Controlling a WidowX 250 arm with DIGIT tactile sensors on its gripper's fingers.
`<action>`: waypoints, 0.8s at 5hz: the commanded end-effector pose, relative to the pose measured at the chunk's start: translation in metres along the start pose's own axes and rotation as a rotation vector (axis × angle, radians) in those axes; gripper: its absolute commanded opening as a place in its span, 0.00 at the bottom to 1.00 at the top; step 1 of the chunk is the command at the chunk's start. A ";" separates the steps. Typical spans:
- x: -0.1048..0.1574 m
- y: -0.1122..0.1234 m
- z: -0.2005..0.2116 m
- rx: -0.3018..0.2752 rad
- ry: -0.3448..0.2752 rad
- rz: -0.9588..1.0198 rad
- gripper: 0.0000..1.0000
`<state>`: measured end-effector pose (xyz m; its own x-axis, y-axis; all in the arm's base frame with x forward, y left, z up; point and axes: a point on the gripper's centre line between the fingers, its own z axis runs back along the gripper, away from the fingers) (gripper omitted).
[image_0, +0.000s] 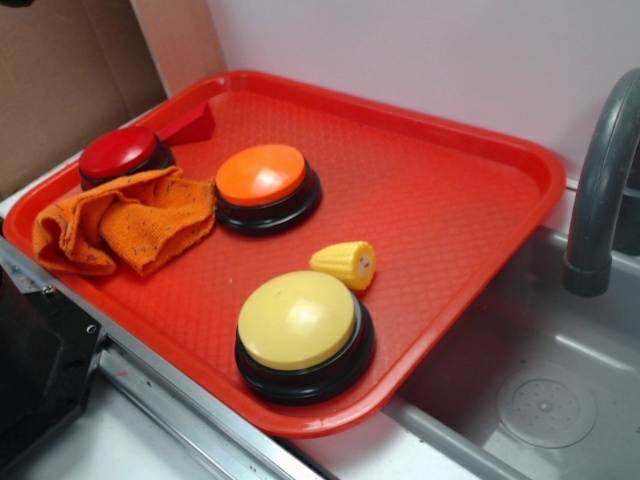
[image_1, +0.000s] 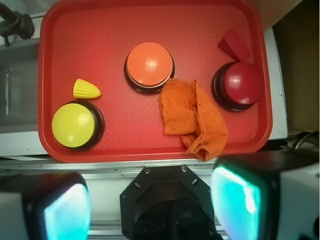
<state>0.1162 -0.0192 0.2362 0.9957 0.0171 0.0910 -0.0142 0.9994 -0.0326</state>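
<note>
Gripper: visible in the wrist view only. Its two fingers are spread wide apart with nothing between them. It hangs above the near edge of the tray and touches nothing.

Nearest item: an orange cloth, crumpled, lying in the near-left part of the tray. Its far edge rests against the base of the red button. Its right edge meets the base of the orange button.

Other items on the tray:
- The red button sits at the far left, with a red wedge just beside it on the far side.
- The orange button sits near the centre.
- The yellow button sits at the near edge, well apart from the cloth.
- A toy corn lies on its side just beside the yellow button, on its far-right side.

To the right of the tray is a grey sink with a grey faucet.
</note>
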 end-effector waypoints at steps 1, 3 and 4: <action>0.000 0.000 0.000 0.000 0.000 0.000 1.00; 0.085 0.028 -0.098 0.049 -0.101 -0.246 1.00; 0.109 0.038 -0.130 0.048 -0.090 -0.264 1.00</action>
<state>0.2270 0.0149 0.1041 0.9598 -0.2485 0.1305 0.2461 0.9686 0.0341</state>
